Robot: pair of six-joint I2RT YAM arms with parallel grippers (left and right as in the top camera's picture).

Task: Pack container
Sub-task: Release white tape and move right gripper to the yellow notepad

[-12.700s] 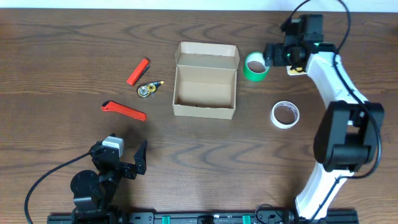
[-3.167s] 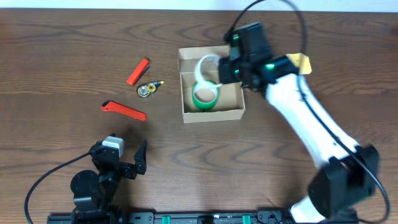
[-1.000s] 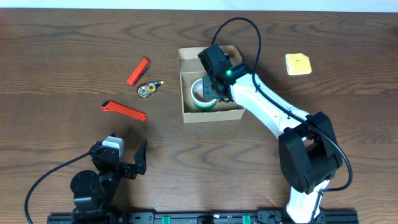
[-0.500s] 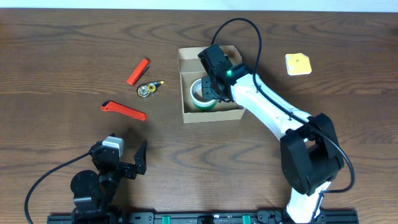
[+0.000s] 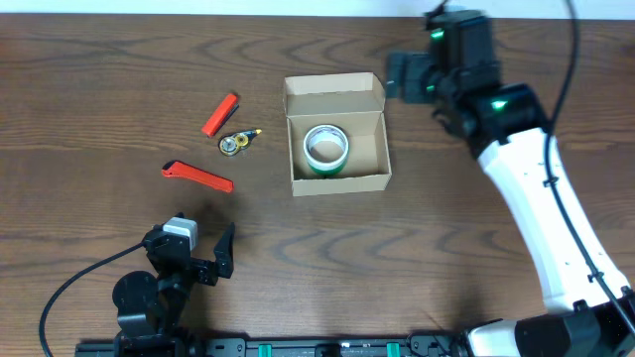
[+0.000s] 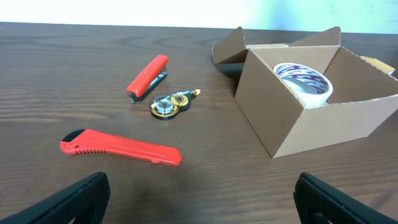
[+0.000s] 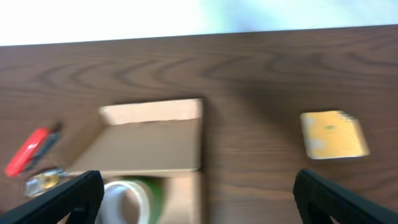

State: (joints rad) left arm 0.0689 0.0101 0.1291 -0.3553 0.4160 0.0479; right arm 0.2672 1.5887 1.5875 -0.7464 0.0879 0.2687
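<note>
The tan cardboard container (image 5: 337,180) stands open mid-table with its flap lid folded back. Inside it, a white tape roll (image 5: 325,145) lies on top of a green one. The container also shows in the left wrist view (image 6: 311,124) and, blurred, in the right wrist view (image 7: 152,143). My right gripper (image 5: 399,75) is open and empty, raised beyond the container's far right corner. My left gripper (image 5: 220,254) is open and empty, low near the front edge, well to the front left of the container.
A red stapler (image 5: 220,114), a small yellow tape dispenser (image 5: 236,142) and a red box cutter (image 5: 197,177) lie left of the container. A yellow pad (image 7: 334,134) lies right of the container; my right arm hides it in the overhead view.
My right gripper has lifted out of the container and swung up and to the right, empty. The white roll stays in the container on the green roll. The left arm has not moved.
</note>
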